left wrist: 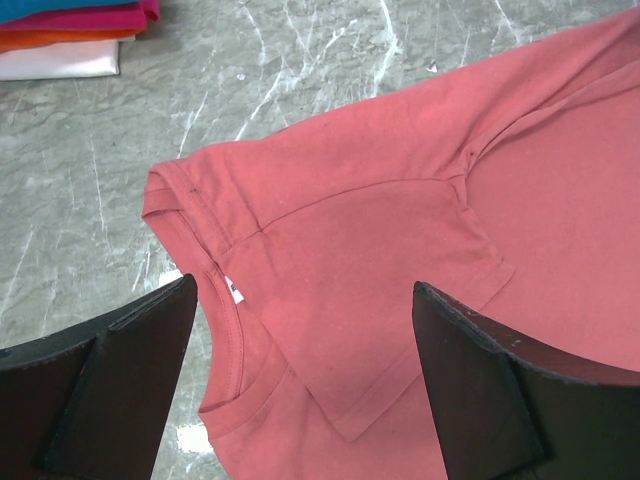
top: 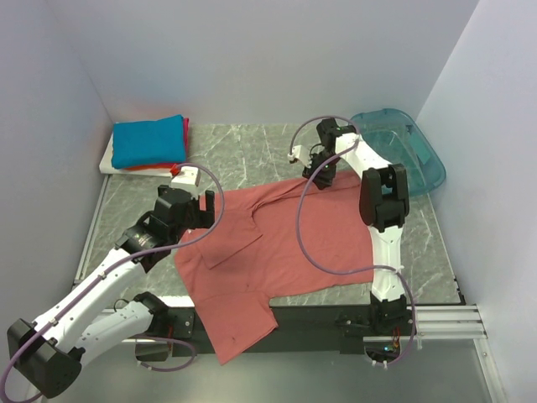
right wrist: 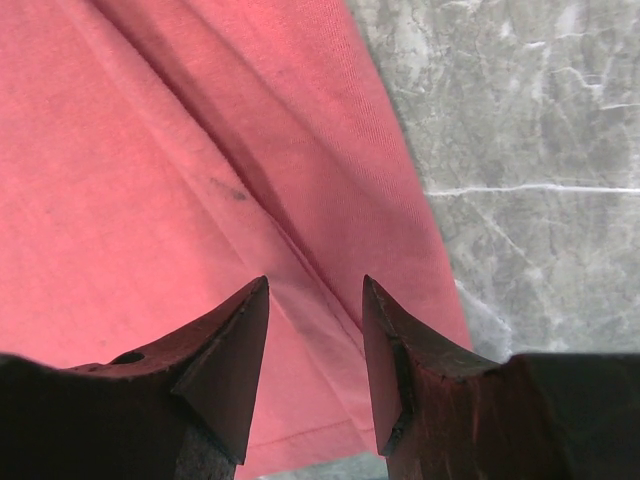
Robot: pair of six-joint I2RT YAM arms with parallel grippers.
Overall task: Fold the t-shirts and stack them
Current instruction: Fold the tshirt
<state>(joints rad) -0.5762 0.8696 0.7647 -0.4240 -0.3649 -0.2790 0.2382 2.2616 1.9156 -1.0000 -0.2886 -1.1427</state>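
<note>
Wide open, the left pincer (top: 200,204) hangs above the left part of the salmon-pink t-shirt (top: 294,243). It holds nothing. In the left wrist view its two dark fingers (left wrist: 120,380) stand far apart, and between them I see the collar (left wrist: 225,300) with a small label and one sleeve (left wrist: 380,330) folded inward over the body.

The right pincer (top: 323,178) is at the far edge of the same shirt. In the right wrist view its fingertips (right wrist: 240,340) are also apart, with a narrow gap, and nothing is clamped between them. A crease of the cloth (right wrist: 300,270) runs under this gap. Whether the tips touch the cloth, I cannot tell.

The pink shirt lies spread on the grey marble table (top: 252,147) between the two arms, and its near part hangs over the table's near edge, across the black rail (top: 319,317).

In the far left corner sits a stack of folded shirts: the blue t-shirt (top: 149,140) on top, a red one (top: 185,126) under it, a white one (top: 107,161) lowest. A teal plastic bin (top: 403,151) stands in the far right corner, well apart from the stack.
</note>
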